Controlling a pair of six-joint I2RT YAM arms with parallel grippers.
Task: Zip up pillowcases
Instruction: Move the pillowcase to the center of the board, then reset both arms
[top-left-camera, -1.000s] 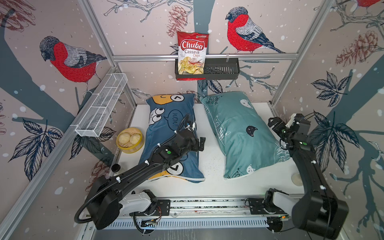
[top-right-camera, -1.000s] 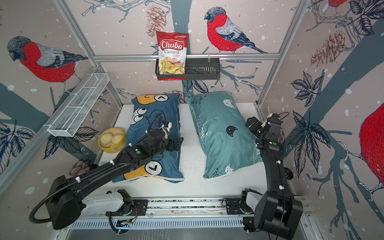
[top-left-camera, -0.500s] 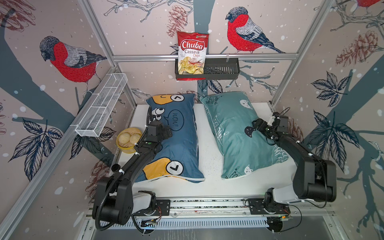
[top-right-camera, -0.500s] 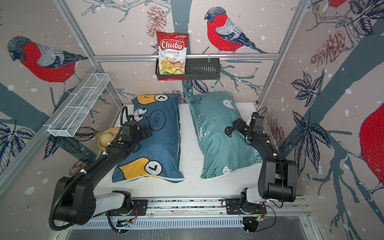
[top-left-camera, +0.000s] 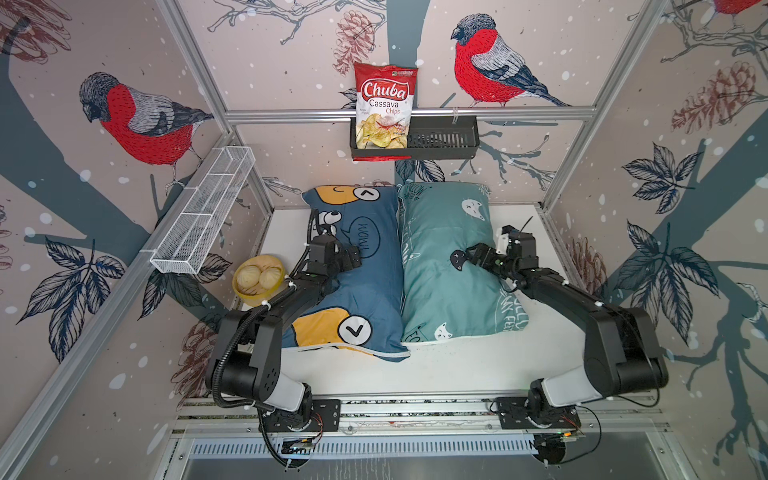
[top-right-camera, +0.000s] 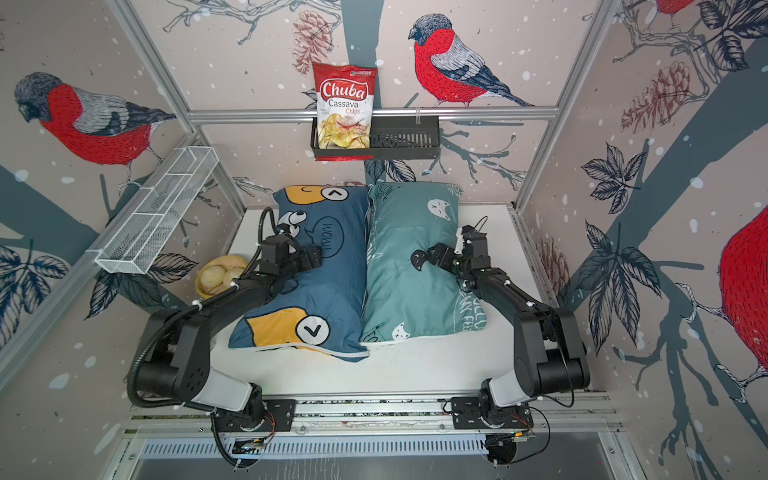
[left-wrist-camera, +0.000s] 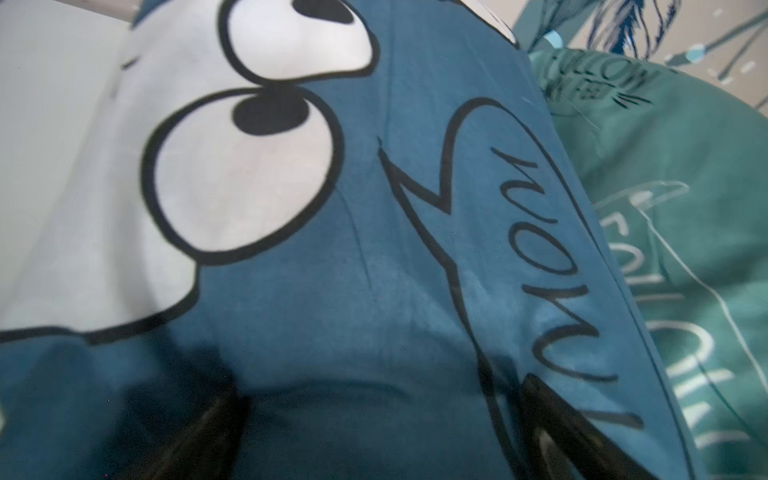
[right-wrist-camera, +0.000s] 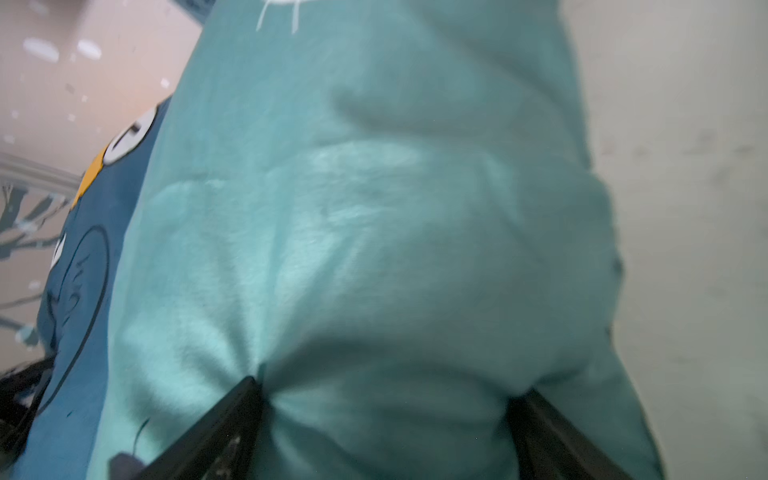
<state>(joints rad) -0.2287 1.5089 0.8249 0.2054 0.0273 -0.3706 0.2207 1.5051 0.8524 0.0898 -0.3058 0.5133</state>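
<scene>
**Both grippers stand wide open, pressed down into the two pillowcases.**

The left gripper (left-wrist-camera: 382, 407) has its jaws spread wide and grips nothing; its fingers (left-wrist-camera: 561, 432) dent the dark blue pillowcase (top-left-camera: 374, 299) just beside its "WOW" bubble. The right gripper (right-wrist-camera: 386, 392) is likewise spread wide. Its fingers (right-wrist-camera: 232, 415) push into the teal pillowcase (top-left-camera: 436, 291), and cloth bulges between them. The teal pillowcase lies lengthwise against the blue one, their long sides touching. Just beside the blue one's other long side sits a yellow bowl (top-left-camera: 254, 296) holding pale buns (top-left-camera: 249, 272). Beyond its far end, up on the wall, a black basket (top-left-camera: 444, 141) holds a chips bag (top-left-camera: 385, 104). A wire basket (top-left-camera: 203, 216) hangs above the bowl's side. Bare tabletop (top-left-camera: 457, 365) runs from its near, white-piped edge to the rail (top-left-camera: 415, 409).
</scene>
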